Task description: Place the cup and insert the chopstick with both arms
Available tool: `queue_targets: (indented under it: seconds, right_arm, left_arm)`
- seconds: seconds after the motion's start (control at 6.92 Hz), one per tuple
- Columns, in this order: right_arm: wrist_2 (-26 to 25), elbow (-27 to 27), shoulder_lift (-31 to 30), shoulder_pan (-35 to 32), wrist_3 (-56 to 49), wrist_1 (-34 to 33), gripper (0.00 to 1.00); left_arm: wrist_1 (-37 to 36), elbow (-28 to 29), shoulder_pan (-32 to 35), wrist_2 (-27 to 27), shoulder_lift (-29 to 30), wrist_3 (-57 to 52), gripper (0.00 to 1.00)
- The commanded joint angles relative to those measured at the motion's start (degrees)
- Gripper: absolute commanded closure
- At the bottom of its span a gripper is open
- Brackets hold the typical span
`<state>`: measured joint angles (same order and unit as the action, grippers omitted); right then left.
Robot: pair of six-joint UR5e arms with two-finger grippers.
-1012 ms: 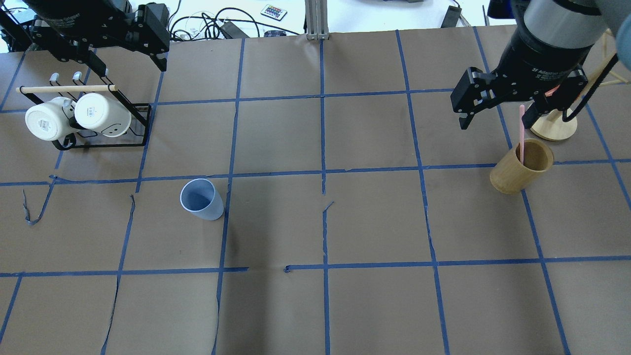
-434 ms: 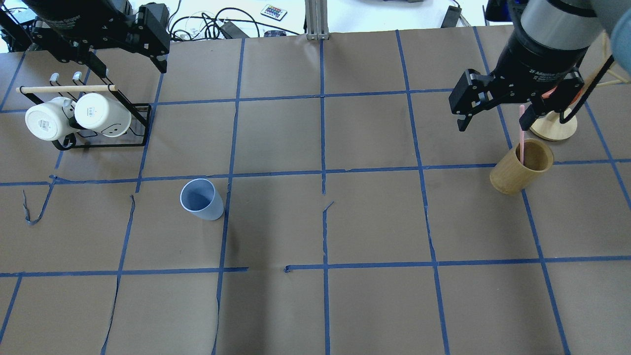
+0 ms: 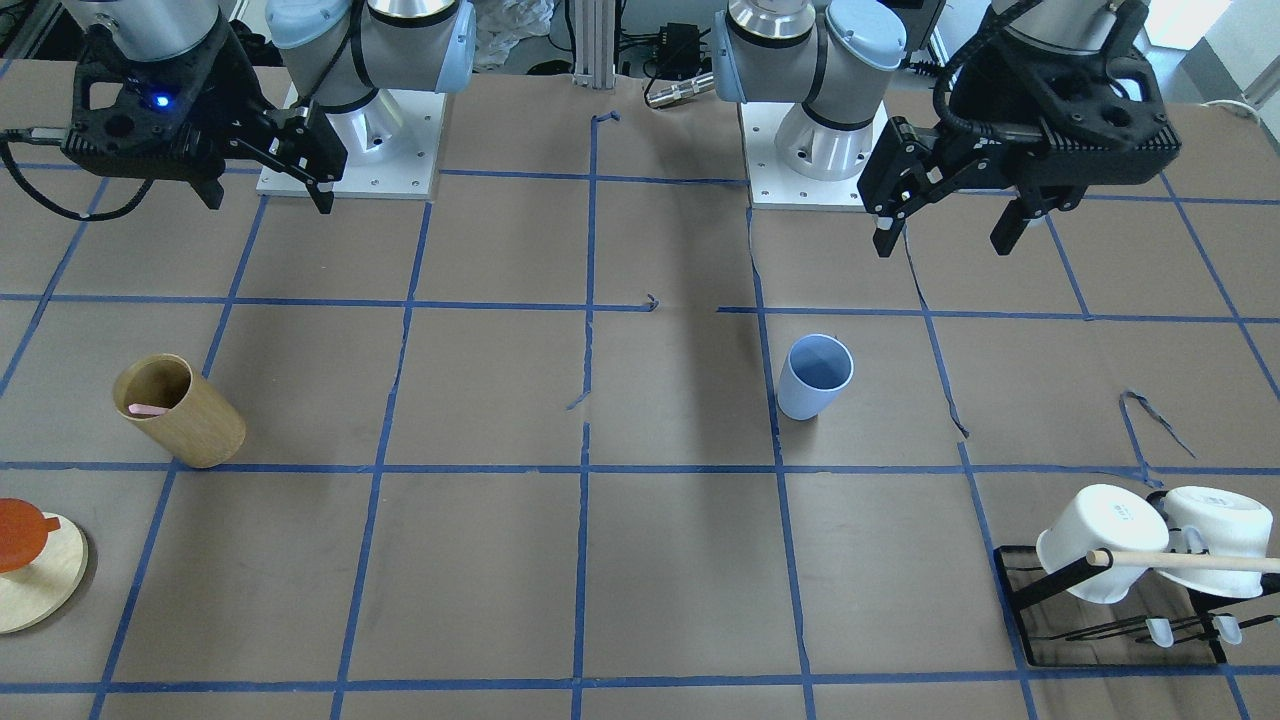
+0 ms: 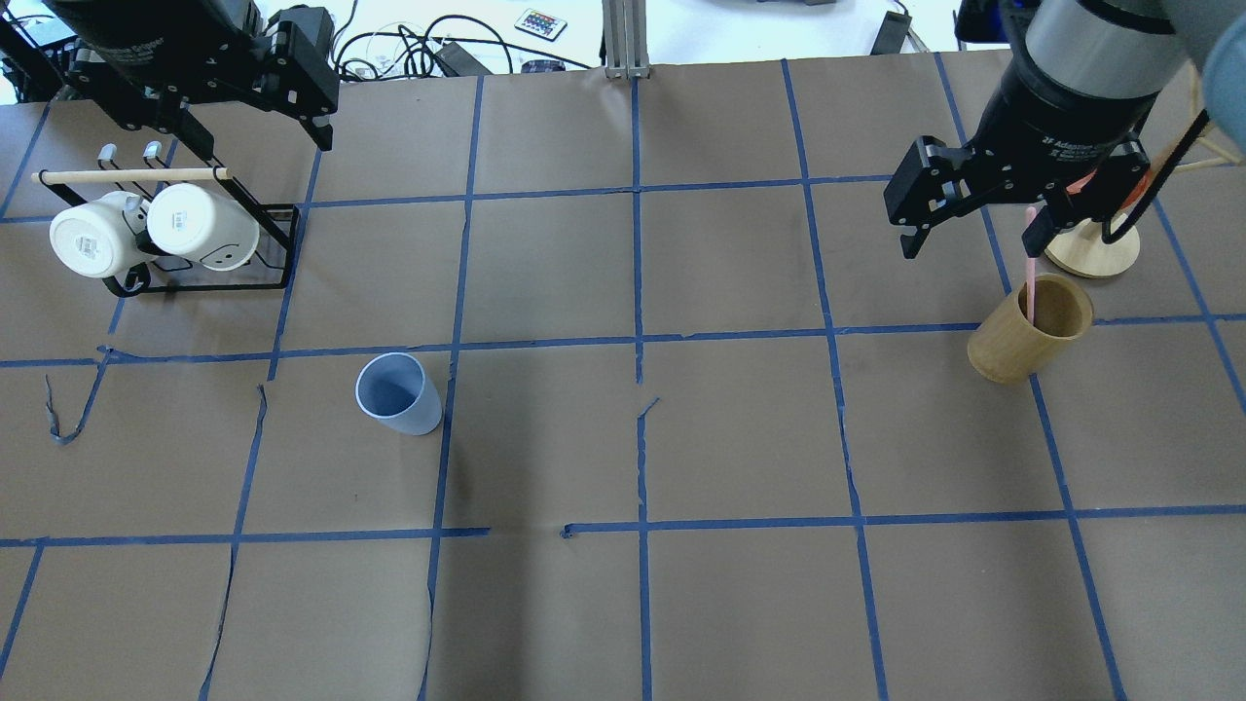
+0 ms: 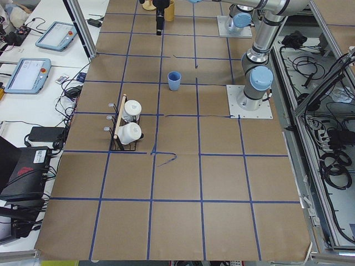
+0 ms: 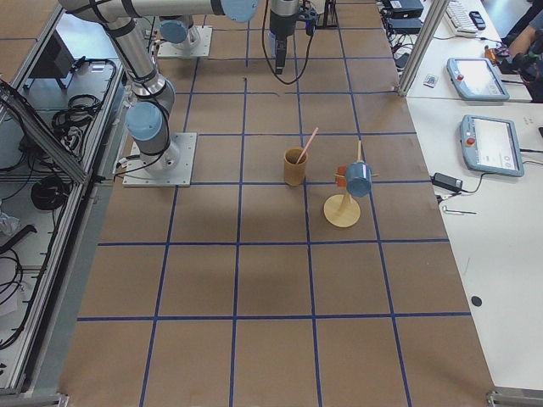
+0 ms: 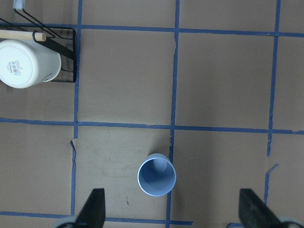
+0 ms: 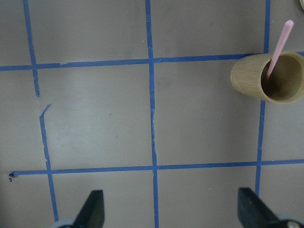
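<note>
Cup (image 4: 399,393): smooth pale-blue tapered tumbler, upright, left of the desk's middle.
Holder (image 4: 1012,350): round bamboo cylinder near the right edge, with a thin pink chopstick (image 4: 1030,268) leaning inside.
Right gripper (image 4: 971,245): black fingers spread wide, empty, raised above the right half.
Left gripper (image 3: 942,243): likewise spread and empty, raised above the left half.
Rack (image 4: 282,248): black wire, at the far left corner.
</note>
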<state>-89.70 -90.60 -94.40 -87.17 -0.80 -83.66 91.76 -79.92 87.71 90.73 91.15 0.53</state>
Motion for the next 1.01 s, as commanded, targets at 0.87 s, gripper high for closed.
queue_targets:
  seconds: [0.87]
  right_arm:
    - [-2.2, -1.1, 2.8, 4.7, -15.3, -7.0, 0.0]
  left_arm:
    - [-23.2, -30.3, -4.0, 0.7, -0.5, -9.7, 0.02]
